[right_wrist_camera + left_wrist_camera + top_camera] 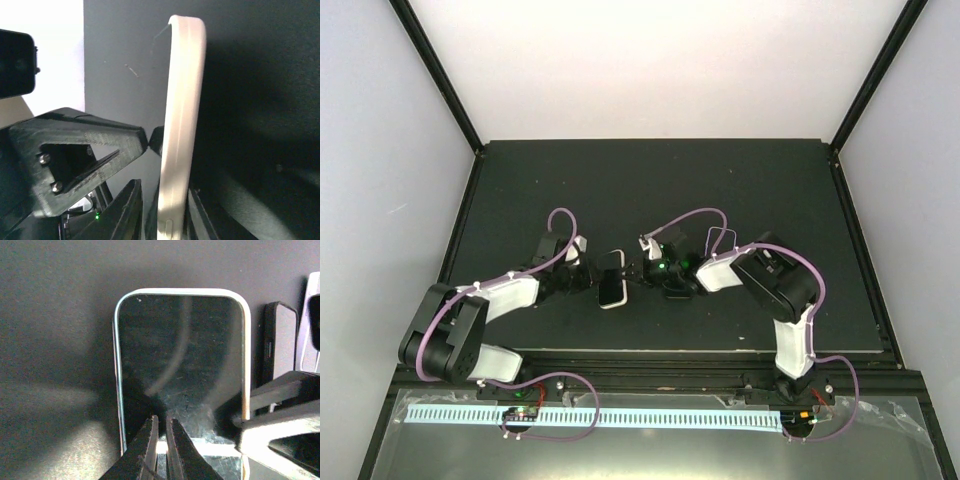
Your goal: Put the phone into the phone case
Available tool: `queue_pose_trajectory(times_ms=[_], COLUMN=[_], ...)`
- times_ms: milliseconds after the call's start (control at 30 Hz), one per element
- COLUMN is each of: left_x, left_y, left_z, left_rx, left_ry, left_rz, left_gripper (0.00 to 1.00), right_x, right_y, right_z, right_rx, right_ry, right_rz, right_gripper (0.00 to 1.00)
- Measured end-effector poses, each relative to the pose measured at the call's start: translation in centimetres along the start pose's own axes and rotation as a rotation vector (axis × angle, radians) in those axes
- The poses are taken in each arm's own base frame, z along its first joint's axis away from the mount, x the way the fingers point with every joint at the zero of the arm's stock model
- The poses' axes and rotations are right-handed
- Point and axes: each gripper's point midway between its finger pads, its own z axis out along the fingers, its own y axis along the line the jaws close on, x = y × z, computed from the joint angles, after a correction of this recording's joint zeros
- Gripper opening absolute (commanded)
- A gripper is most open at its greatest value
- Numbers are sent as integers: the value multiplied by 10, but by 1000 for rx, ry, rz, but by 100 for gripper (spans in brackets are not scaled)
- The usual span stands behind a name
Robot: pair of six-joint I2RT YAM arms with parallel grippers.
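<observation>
The phone (pixel 611 272), black screen up, sits inside the white phone case (pixel 612 303) at mid table between both arms. In the left wrist view the screen (pixel 180 355) fills the white case rim (pixel 180 291). My left gripper (pixel 162 421) is shut, its tips pressed on the screen's near end; it also shows in the top view (pixel 591 275). My right gripper (pixel 167 215) is closing on the case's side wall (pixel 182 110), seen edge-on; it also shows in the top view (pixel 637 272). The left gripper's finger (pixel 85 145) touches the phone from the other side.
The black table mat (pixel 650 180) is framed by black rails, with white walls behind and at the sides. A black rectangular piece (pixel 278 340) stands just past the phone's right edge, near the right gripper's finger (pixel 285 390). Purple cables loop over both arms.
</observation>
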Motion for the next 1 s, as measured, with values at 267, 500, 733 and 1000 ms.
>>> queue_pose_trajectory(times_ms=[267, 500, 733, 1000], left_x=[6, 6, 5, -16], left_y=[-7, -12, -10, -34], left_z=[3, 3, -11, -69], left_rx=[53, 85, 100, 182], left_ry=[23, 25, 17, -126], left_rz=[-11, -23, -53, 5], left_gripper=[7, 12, 47, 73], right_x=[4, 2, 7, 22], right_y=[-14, -8, -5, 28], right_z=[4, 4, 0, -32], right_rx=[37, 13, -18, -97], right_ry=[13, 16, 17, 58], right_rz=[27, 30, 26, -14], right_gripper=[14, 1, 1, 1])
